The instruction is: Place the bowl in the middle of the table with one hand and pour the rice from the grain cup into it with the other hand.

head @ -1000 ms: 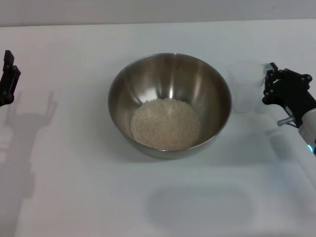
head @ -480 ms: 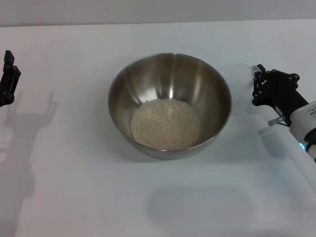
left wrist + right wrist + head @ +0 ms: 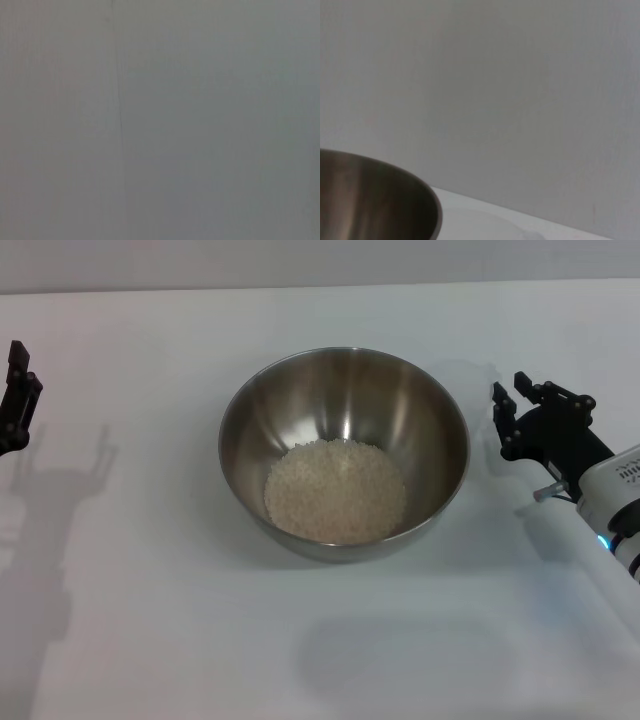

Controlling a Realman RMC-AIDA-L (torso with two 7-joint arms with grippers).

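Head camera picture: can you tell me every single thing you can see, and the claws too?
bowl: one, shiny silver, in the middle of the table.
rice: one heap, off-white, in the bottom of the bowl.
table: one, plain white, under everything.
wall: one, plain grey, behind the table in the right wrist view.
grain cup: one, see-through and faint, between the bowl and the right claw.
left claw: one, black, at the table's left edge, far from the bowl.
right claw: one, black, on a white arm, just to the right of the bowl.
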